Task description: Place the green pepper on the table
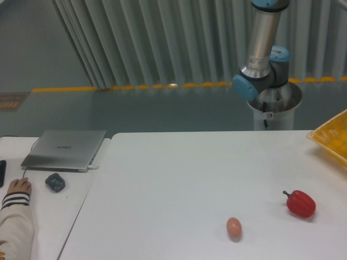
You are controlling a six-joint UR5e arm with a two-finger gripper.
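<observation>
The single camera view shows one red pepper (300, 203) at the lower right of the white table (179, 179) and one tan egg (233, 227) near the bottom edge, well apart from it. One yellow basket (332, 138) pokes in at the right edge. The green pepper does not show anywhere. One arm (262, 49) rises at the upper right and leaves the top of the frame, so its fingers are out of sight. At the left, a smaller desk (38, 216) carries one grey laptop (65, 149), one dark mouse (55, 182) and a person's hand (18, 187).
</observation>
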